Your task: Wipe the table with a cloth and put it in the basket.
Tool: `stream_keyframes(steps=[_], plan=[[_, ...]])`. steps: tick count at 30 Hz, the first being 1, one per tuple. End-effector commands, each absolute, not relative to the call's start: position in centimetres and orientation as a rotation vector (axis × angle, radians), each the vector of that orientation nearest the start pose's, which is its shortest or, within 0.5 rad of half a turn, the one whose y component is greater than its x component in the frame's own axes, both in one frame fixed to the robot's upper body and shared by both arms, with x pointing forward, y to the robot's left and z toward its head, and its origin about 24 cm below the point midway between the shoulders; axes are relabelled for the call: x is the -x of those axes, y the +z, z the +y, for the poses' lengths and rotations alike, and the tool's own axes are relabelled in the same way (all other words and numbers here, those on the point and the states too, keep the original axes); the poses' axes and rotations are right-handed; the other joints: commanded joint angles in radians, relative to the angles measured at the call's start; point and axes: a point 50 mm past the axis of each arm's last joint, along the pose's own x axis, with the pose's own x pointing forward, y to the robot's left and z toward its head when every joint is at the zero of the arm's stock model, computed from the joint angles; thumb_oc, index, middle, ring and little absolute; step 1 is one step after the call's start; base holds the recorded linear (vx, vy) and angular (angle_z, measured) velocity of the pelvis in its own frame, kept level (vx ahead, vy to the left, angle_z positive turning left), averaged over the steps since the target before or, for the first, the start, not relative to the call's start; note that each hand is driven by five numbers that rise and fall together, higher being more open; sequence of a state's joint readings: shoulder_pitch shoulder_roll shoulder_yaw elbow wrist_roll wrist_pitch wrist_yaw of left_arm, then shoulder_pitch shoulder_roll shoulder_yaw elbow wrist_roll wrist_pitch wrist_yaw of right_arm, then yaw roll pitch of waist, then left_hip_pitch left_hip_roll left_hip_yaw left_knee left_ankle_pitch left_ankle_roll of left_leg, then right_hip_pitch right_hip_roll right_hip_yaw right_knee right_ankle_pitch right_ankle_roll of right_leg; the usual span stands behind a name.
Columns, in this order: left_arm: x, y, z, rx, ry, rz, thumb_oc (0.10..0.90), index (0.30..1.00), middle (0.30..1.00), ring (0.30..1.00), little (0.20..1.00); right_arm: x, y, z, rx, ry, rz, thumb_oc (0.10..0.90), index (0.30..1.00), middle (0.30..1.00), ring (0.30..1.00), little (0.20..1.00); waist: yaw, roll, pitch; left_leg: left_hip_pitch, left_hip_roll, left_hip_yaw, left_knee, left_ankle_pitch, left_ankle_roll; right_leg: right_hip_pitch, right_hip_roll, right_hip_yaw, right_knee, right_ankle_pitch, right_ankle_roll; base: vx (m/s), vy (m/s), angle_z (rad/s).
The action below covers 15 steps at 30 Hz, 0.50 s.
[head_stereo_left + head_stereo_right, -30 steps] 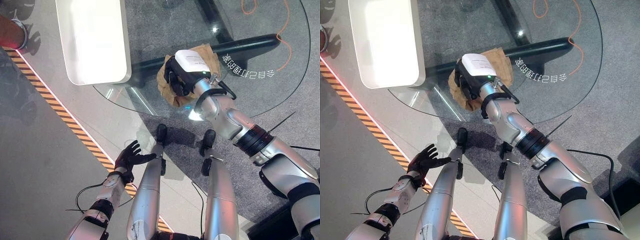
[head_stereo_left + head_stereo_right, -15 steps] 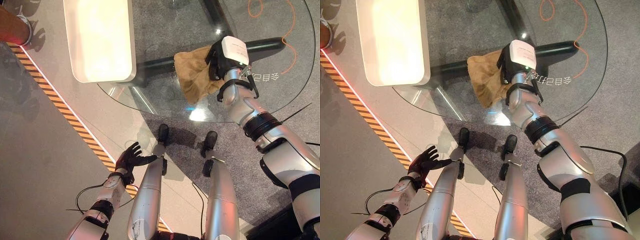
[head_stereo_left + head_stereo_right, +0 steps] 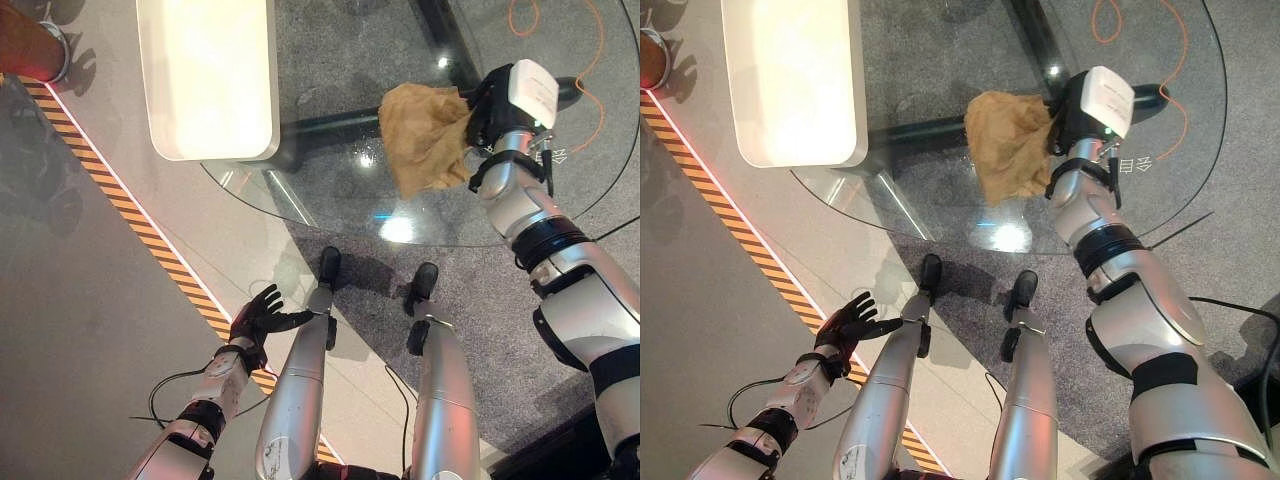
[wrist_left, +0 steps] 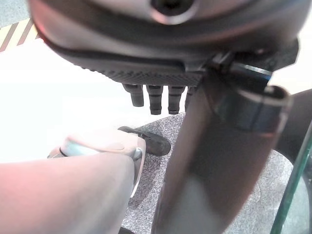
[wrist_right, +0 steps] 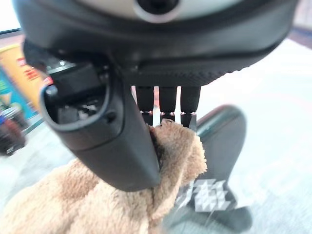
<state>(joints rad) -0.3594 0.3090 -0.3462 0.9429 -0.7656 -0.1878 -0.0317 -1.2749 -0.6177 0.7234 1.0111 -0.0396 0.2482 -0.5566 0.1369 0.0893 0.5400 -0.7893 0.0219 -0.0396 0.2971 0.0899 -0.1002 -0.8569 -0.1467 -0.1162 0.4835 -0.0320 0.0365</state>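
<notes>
Rightward, right hand [image 3: 1072,120] pinching cloth [image 3: 1012,142], near glass table [image 3: 940,215] edge.

Both eye views look steeply down from the head, well above the glass table [image 3: 330,190], and share nearly the same scene: the table in the upper half of the frame, the cloth [image 3: 425,135] at upper right, the left hand [image 3: 262,315] at lower left. The right wrist view looks along the right hand [image 5: 117,122] from very close, cloth just past its fingers. The left wrist view looks along the left hand toward the floor.
</notes>
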Motion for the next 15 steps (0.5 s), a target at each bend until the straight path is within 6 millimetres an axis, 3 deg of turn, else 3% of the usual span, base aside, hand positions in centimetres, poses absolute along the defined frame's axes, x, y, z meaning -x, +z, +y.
stream_keyframes(steps=[1,8,9,15], plan=[[-26.2,-6.1,22.4,0.212,0.108,0.464,0.800,0.900,0.900,0.900,0.900,-38.0,33.7,-28.7,1.093,-0.986,-0.377,0.100,0.300,0.300,0.300,0.200,-0.019,0.022,-0.020,0.015,-0.072,0.056,0.063,-0.110,0.084,0.029,0.059,-0.094,-0.012,-0.039,-0.007,0.00,0.000,0.00],[-26.2,-6.0,23.0,0.214,0.116,0.463,0.800,0.900,0.900,0.900,0.900,-37.2,33.9,-30.3,1.052,-1.073,-0.366,0.100,0.300,0.300,0.300,0.200,-0.024,0.016,-0.020,0.015,-0.067,0.058,0.064,-0.113,0.084,0.031,0.061,-0.091,-0.014,-0.041,-0.007,-0.01,-0.001,-0.01],[-26.5,-5.7,23.1,0.213,0.117,0.453,0.800,0.900,0.900,0.900,0.900,-36.8,34.3,-30.9,1.032,-1.106,-0.374,0.100,0.300,0.300,0.300,0.200,-0.027,0.014,-0.020,-0.010,-0.066,0.062,0.055,-0.078,0.089,0.012,0.060,-0.102,-0.031,-0.005,-0.015,-0.07,0.004,0.00],[-26.3,-5.8,23.5,0.216,0.130,0.456,0.800,0.900,0.900,0.900,0.900,-36.0,34.2,-32.1,0.958,-1.173,-0.376,0.100,0.300,0.300,0.300,0.200,-0.034,0.008,-0.020,-0.009,-0.063,0.063,0.053,-0.081,0.087,0.016,0.066,-0.098,-0.035,-0.008,-0.014,-0.01,0.000,-0.01]])
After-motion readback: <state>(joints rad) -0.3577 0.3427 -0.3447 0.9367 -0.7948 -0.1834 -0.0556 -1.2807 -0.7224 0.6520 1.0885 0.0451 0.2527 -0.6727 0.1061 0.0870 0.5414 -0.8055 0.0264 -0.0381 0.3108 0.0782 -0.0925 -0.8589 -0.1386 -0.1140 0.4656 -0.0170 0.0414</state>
